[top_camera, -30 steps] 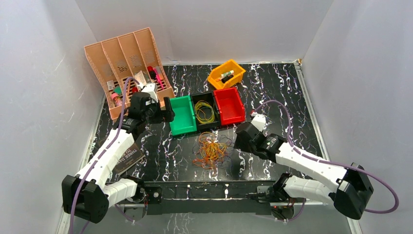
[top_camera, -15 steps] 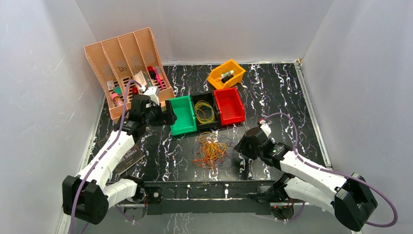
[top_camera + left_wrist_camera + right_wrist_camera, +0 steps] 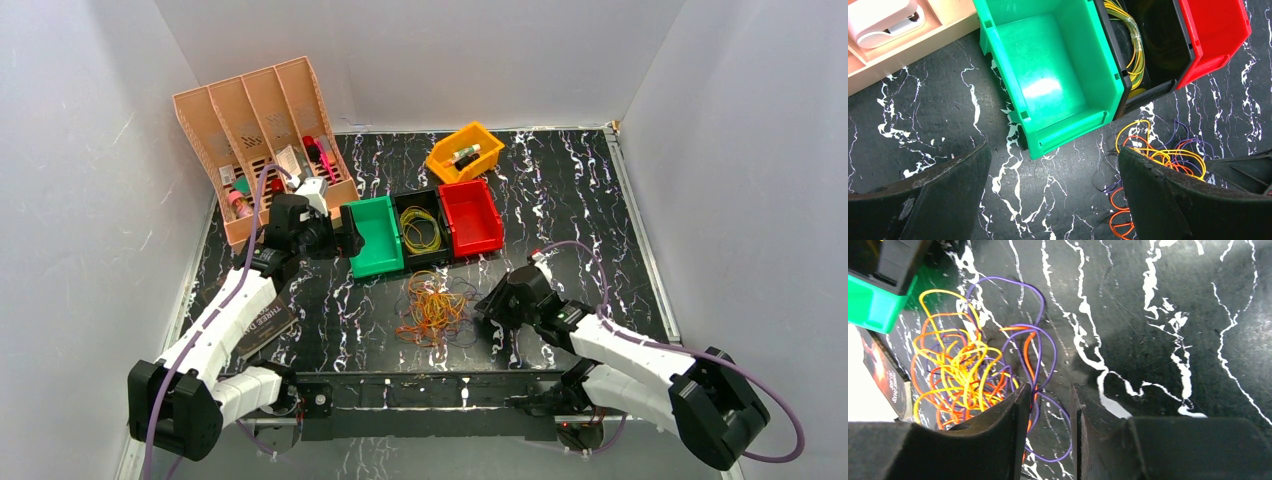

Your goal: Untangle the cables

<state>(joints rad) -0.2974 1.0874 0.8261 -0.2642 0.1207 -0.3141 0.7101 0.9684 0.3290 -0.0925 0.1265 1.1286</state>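
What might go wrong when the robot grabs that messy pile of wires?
1. The right gripper has its narrow jaws at the edge of the tangle, where purple loops and an orange strand cross. It may pinch several at once and drag the whole pile.
2. Dragged loops might snag on the green bin nearby.

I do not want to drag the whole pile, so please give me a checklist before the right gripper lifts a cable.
1. Right gripper at the edge of the cable tangle: ok.
2. Only one strand between its fingers: not ok, a purple strand and an orange strand both run in.
3. Firm grip: cannot tell, a narrow gap shows.
4. Left gripper wide open, off the tangle: ok.
5. Green bin empty: ok.
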